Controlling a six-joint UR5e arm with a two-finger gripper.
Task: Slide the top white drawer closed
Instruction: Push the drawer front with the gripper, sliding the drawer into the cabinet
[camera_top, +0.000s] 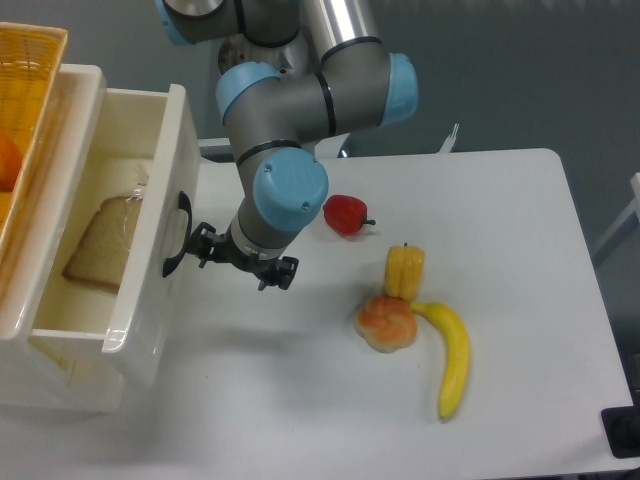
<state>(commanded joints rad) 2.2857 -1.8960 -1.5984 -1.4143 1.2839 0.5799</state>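
The top white drawer (150, 300) stands pulled out at the left, and a slice of bread in a clear bag (105, 240) lies inside it. Its black arched handle (177, 235) is on the front panel, facing right. My gripper (243, 258) points down at the table just right of the drawer front. Its black fingers (205, 245) spread to both sides of the wrist, so it looks open and empty. The left finger is right beside the handle; I cannot tell whether they touch.
A yellow woven basket (25, 60) holding an orange sits on the cabinet at the far left. On the white table (520, 220) lie a red pepper (346, 214), a yellow pepper (405, 272), a peach-coloured pastry (387, 322) and a banana (452, 355).
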